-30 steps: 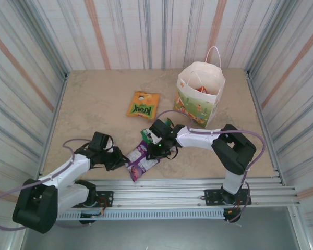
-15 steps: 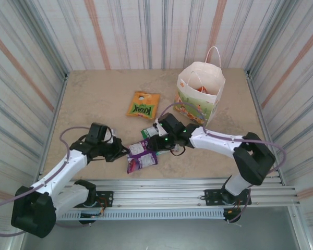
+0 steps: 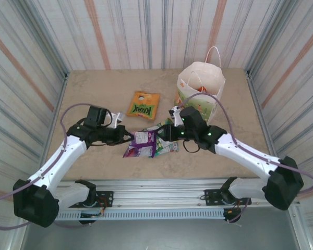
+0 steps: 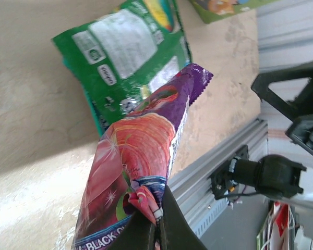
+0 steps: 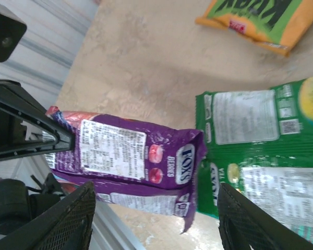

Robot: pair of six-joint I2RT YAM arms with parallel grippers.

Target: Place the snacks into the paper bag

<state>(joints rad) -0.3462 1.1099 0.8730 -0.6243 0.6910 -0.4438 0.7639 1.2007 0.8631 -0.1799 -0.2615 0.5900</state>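
- The left gripper [image 3: 126, 137] is clamped on one end of the purple crinkly foil snack packet [image 3: 142, 144]. It holds the packet lifted off the beige table [image 3: 94, 99].
- The packet's long axis runs out from the left fingers toward the right gripper [image 5: 156, 208], its free crimped end nearest that hand.
- The right gripper's jaws stand wide apart and hold nothing. The purple packet lies just ahead of them, broadside across the gap (an awkward way to close on it, I judge).
- The green foil snack packet [image 3: 167, 147] lies flat on the table, just beneath and beside the purple one.
- Farther back lies the orange foil packet with green lettering [image 3: 142, 104], well apart from both hands.
- The tall white paper bag [image 3: 198, 107] stands upright at the far right. The right arm is nearer to it, so a handover looks likely.
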